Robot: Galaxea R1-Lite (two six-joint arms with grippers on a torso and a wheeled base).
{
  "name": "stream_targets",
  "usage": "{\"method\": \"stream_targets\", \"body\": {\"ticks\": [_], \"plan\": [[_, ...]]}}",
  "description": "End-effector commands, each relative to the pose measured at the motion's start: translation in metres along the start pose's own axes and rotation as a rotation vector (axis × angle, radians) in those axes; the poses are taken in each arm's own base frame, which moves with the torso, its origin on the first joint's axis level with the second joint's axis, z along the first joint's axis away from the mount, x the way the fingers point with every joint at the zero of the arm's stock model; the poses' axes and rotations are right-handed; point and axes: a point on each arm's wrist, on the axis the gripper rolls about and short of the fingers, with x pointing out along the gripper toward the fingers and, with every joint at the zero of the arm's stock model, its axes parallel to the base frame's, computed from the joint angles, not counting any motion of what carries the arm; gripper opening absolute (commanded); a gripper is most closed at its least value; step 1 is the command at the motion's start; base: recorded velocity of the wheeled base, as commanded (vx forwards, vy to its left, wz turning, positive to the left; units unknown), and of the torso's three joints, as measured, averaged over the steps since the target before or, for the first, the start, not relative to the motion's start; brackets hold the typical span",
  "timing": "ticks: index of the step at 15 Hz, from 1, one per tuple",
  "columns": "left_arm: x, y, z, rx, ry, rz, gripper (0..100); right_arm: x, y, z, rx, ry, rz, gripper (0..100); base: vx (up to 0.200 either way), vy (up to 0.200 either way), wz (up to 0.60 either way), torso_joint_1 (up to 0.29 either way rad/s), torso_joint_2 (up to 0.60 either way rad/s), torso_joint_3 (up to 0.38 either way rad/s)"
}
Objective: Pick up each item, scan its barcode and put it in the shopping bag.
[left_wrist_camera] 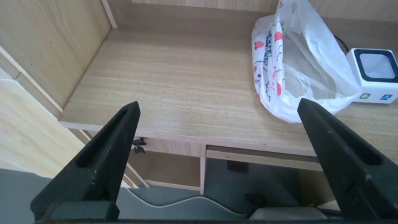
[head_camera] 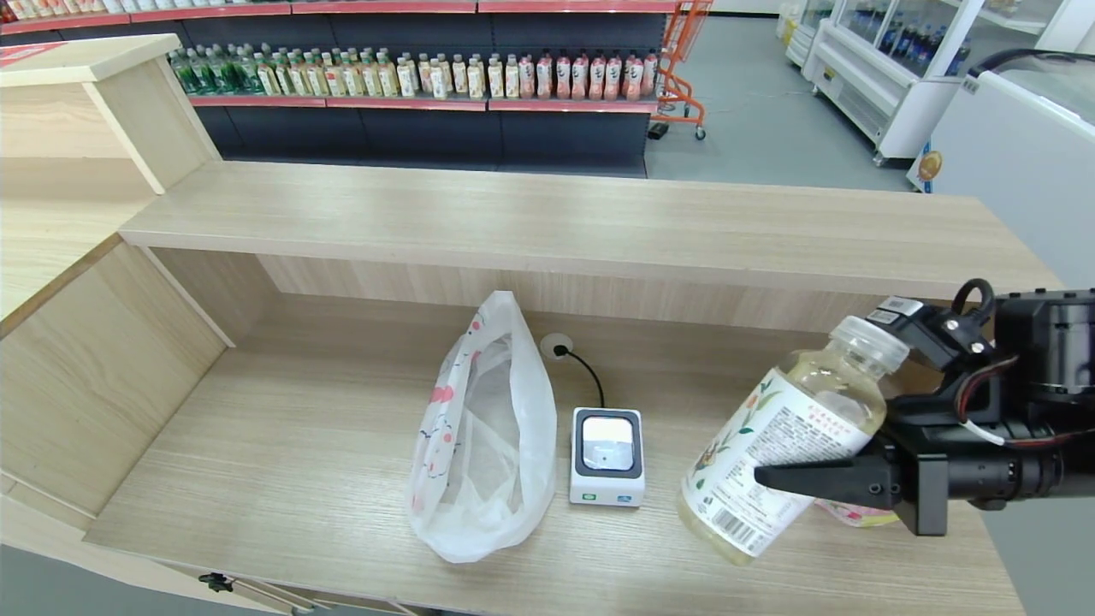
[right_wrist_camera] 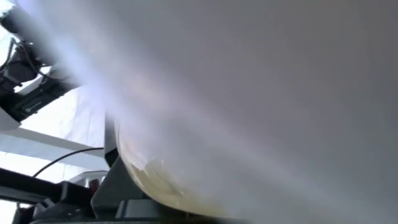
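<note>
My right gripper [head_camera: 780,445] is shut on a clear bottle [head_camera: 800,409] of pale yellow drink, held tilted above the counter's right side, white cap up and to the right. Its label's barcode [head_camera: 742,527] faces up toward my head camera, right of the white barcode scanner [head_camera: 607,455]. In the right wrist view the bottle [right_wrist_camera: 161,180] sits very close and blurred. A white plastic shopping bag [head_camera: 483,436] with red print lies open left of the scanner. My left gripper [left_wrist_camera: 219,107] hangs open near the counter's front edge, with the bag [left_wrist_camera: 292,68] and scanner [left_wrist_camera: 373,73] beyond it.
A pinkish item [head_camera: 858,515] lies on the counter [head_camera: 282,462] under my right gripper. The scanner's black cable [head_camera: 586,370] runs to a hole in the back. A raised wooden ledge [head_camera: 547,222] bounds the rear and a wooden wall [head_camera: 94,376] the left.
</note>
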Motion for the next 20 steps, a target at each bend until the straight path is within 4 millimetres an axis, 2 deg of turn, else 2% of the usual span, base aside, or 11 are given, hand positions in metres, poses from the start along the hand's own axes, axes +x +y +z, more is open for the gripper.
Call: {"method": "stream_targets", "body": {"ticks": [1,7,14,20], "plan": [[0.000,0.000,0.000,0.000,-0.001,-0.003,100,-0.007,0.019,0.003,-0.031,-0.011,0.028,0,0.000,0.000,0.00,0.000,0.00,0.000],[0.000,0.000,0.000,-0.001,-0.001,0.001,100,-0.003,0.039,-0.011,0.019,0.046,0.090,0,0.000,0.000,0.00,0.000,0.00,0.000],[0.000,0.000,0.000,0.000,-0.001,0.001,100,0.004,0.042,-0.017,0.032,0.081,0.123,0,0.000,0.000,0.00,0.000,0.00,0.000],[0.000,0.000,0.000,0.000,-0.001,-0.001,100,0.001,0.046,-0.018,0.044,0.097,0.125,0,0.000,0.000,0.00,0.000,0.00,0.000]]}}
